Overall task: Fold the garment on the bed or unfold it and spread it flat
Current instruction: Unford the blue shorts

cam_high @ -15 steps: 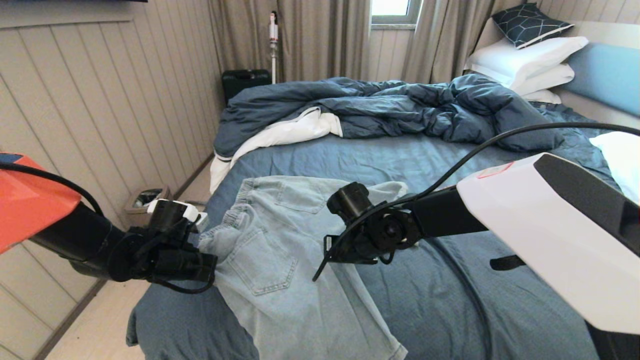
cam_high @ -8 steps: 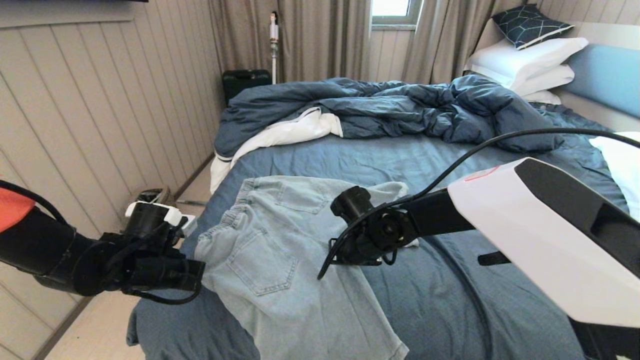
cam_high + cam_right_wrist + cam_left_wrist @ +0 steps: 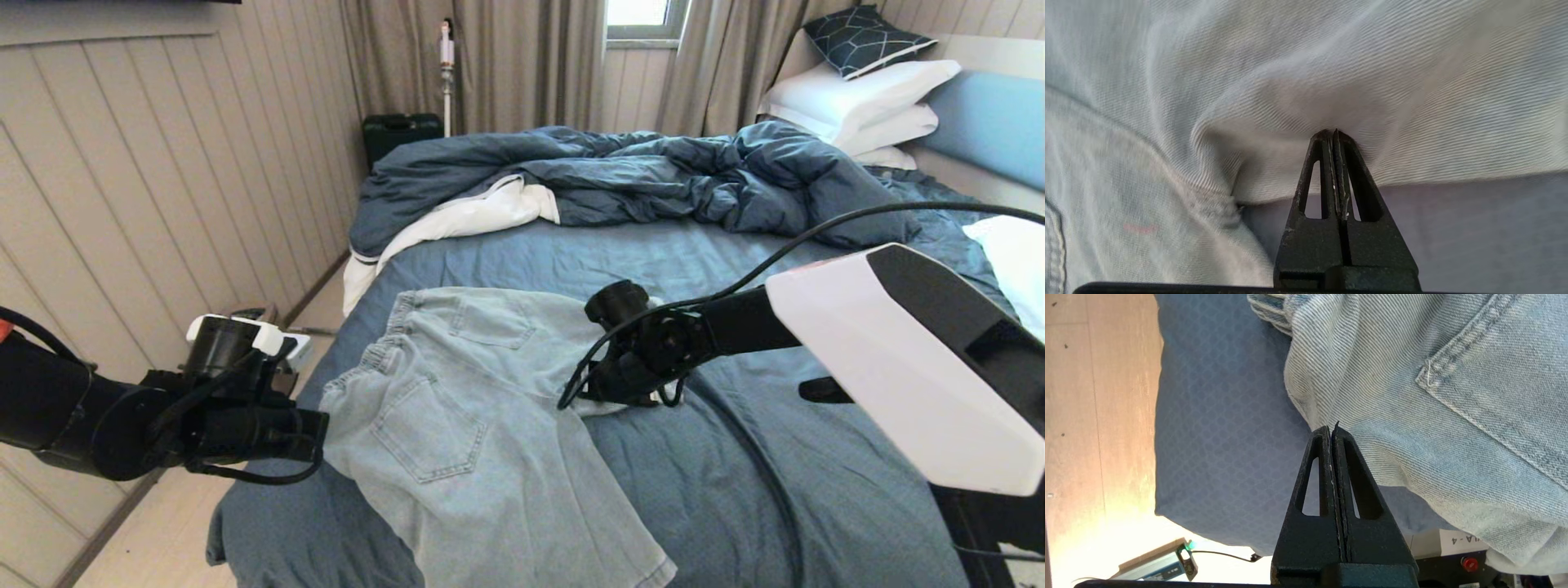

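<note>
Black left arm (image 3: 106, 425), white-shelled right arm (image 3: 898, 359), black cables (image 3: 784, 249)

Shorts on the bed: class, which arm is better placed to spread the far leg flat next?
Probably the right. Its end effector is shut on the shorts at their far leg; the left end effector grips the waist side near the bed edge.

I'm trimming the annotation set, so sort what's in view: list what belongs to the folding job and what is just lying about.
Belongs to the job:
- denim shorts
- bed under them
- left gripper, shut on the shorts' side edge
- right gripper, shut on the shorts' far edge

Just lying about:
- rumpled duvet
- white pillows
- patterned cushion
- black case on the floor
</note>
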Controlling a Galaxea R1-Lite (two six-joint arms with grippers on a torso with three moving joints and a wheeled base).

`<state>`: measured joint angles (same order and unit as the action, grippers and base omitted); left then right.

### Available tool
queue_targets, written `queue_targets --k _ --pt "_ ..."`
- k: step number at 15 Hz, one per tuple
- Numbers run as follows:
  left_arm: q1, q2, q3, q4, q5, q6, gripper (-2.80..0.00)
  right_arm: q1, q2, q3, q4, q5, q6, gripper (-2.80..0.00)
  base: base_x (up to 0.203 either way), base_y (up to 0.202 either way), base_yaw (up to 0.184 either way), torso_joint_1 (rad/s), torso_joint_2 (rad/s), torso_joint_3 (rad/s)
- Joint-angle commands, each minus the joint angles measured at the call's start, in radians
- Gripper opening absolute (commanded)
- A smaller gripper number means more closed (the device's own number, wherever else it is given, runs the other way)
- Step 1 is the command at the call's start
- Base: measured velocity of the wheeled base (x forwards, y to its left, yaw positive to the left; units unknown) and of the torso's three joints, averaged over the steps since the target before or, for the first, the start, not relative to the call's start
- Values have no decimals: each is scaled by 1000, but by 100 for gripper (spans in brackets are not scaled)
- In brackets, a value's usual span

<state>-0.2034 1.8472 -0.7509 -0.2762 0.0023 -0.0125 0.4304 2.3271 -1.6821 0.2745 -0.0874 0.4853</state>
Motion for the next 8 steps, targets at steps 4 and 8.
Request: queue_targets --k 4,8 --pt "1 -20 -10 -9 -1 -14 -280 -42 -24 -21 13 -1 3 -280 0 0 0 0 0 0" --pt "2 -173 -14 27 -2 -45 -280 -35 -194 33 13 1 2 -280 0 0 0 0 0 0"
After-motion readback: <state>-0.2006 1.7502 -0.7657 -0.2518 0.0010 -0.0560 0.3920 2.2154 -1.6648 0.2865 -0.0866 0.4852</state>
